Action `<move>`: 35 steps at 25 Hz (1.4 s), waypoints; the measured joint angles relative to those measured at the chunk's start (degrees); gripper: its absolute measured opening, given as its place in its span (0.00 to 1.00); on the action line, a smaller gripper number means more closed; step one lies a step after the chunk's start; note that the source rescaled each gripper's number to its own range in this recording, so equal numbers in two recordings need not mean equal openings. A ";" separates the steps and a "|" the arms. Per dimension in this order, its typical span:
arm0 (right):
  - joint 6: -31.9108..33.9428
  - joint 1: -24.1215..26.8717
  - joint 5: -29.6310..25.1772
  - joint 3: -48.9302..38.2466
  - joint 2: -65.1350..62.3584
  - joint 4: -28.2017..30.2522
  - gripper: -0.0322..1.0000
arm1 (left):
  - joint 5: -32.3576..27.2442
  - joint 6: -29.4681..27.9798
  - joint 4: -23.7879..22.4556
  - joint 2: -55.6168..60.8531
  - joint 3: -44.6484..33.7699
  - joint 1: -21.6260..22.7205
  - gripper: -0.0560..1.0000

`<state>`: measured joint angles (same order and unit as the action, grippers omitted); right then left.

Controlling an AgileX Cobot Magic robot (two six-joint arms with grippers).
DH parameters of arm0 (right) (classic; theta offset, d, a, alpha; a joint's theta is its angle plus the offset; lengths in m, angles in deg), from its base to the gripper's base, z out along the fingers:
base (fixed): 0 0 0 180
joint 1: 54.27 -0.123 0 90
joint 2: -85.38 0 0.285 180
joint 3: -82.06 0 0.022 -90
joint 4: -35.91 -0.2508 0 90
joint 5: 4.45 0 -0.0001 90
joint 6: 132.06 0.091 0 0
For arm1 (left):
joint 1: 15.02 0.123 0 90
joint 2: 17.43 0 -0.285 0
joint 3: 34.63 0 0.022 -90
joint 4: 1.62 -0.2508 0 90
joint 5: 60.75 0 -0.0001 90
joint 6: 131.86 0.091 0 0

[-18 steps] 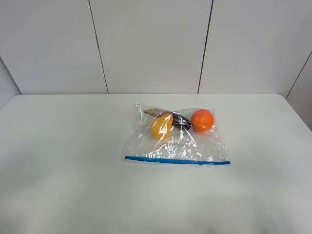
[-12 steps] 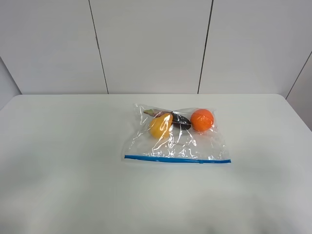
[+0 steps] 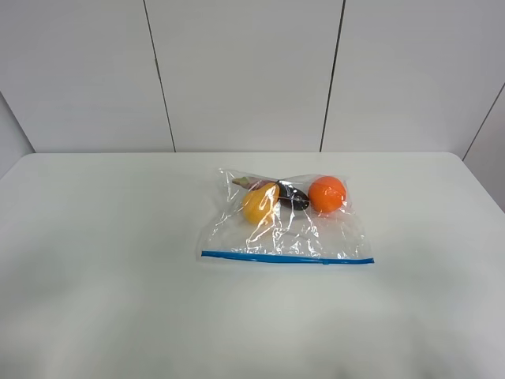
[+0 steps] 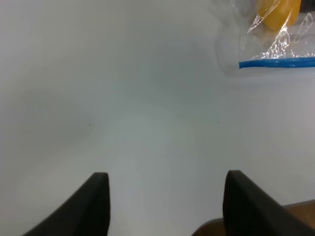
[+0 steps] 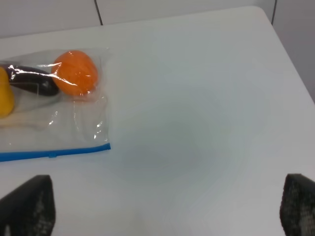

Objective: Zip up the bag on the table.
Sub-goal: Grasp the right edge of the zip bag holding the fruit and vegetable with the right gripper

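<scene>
The bag (image 3: 284,229) lies flat in the middle of the table (image 3: 118,260), its blue zipper strip (image 3: 286,258) along the near edge. Inside it are a yellow pear (image 3: 260,204), a dark item (image 3: 293,197) and an orange ball (image 3: 327,194). Neither arm shows in the exterior high view. In the left wrist view my left gripper (image 4: 166,177) is open over bare table, with the bag's corner (image 4: 288,37) well ahead and to one side. My right gripper (image 5: 166,184) is open too, and the bag's other end (image 5: 54,123) with the orange ball (image 5: 75,72) lies off to its side.
White wall panels (image 3: 245,71) stand behind the table's far edge. The table's rounded far right corner (image 5: 258,12) shows in the right wrist view. A brown floor patch (image 4: 295,216) appears past the table's near edge.
</scene>
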<state>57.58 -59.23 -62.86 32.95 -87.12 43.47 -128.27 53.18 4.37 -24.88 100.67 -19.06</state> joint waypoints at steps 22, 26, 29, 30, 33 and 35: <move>-1.73 0.00 11.03 5.26 5.32 5.15 0.92 | 0.00 0.00 0.00 0.00 0.00 0.00 1.00; -1.66 0.00 14.97 6.02 14.41 6.90 0.91 | 0.05 0.00 0.00 0.00 0.00 0.00 1.00; -0.43 0.00 18.83 7.08 22.48 7.13 0.90 | 0.09 0.00 0.00 0.00 0.00 0.00 1.00; 0.60 0.00 20.21 7.42 24.60 7.13 0.90 | 0.09 0.00 0.00 0.00 0.00 0.00 1.00; 3.91 0.00 23.16 8.91 31.21 7.18 0.90 | 0.09 0.00 0.00 0.00 0.00 0.00 1.00; 5.84 0.00 24.55 10.12 35.32 7.18 0.90 | 0.12 0.00 -0.05 0.00 0.00 0.00 1.00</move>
<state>63.42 -59.23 -38.31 43.07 -51.80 50.65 -128.16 53.18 4.32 -24.88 100.67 -19.06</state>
